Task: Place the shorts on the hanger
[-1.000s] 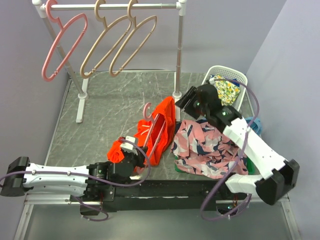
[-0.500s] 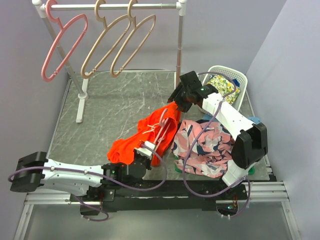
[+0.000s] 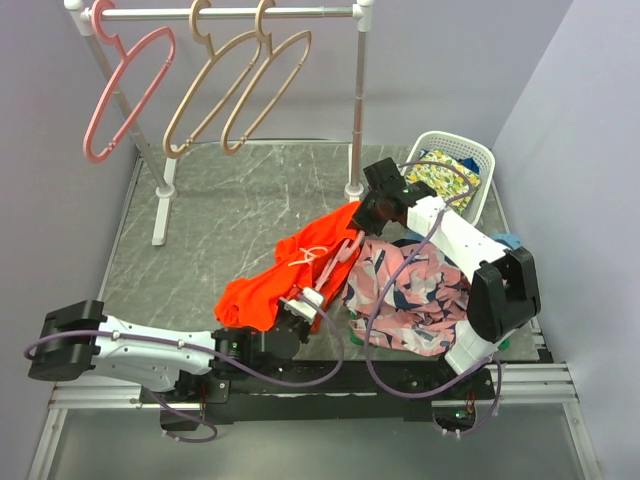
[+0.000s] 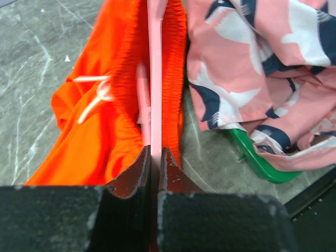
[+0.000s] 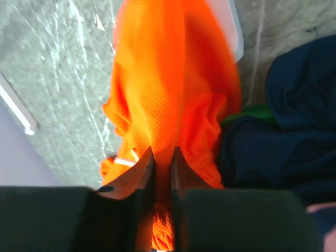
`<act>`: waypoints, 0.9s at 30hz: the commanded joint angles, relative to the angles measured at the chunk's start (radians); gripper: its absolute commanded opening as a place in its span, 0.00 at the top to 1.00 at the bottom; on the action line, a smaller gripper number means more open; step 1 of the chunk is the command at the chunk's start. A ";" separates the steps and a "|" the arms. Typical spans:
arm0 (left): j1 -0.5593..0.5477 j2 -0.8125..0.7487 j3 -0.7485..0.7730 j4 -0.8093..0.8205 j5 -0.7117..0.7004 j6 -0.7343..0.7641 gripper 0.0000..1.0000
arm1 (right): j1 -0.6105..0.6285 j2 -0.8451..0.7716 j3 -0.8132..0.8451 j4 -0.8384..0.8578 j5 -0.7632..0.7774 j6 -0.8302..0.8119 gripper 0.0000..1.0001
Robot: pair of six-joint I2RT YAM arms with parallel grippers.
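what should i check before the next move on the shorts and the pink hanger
1. Left end effector shut on the hanger: ok, jaws closed on its pink bar.
2. Right end effector gripping the shorts: ok, orange fabric pinched between the jaws.
3. Hanger threaded inside the shorts: cannot tell; the bar runs along the gathered waistband.
4. Drawstring clear of the bar: ok, it lies on the fabric to the bar's left.
5. Patterned garment clear of the shorts: cannot tell; it lies right against their edge.
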 commanded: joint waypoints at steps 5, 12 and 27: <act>-0.007 -0.034 0.132 -0.062 0.099 -0.096 0.25 | 0.000 -0.044 -0.078 0.089 -0.042 -0.046 1.00; -0.007 -0.277 0.250 -0.407 0.244 -0.396 0.04 | 0.000 -0.076 -0.070 0.097 -0.022 -0.141 1.00; 0.279 0.039 0.334 -0.748 0.526 -0.798 0.43 | 0.003 -0.208 -0.065 0.016 0.076 -0.297 1.00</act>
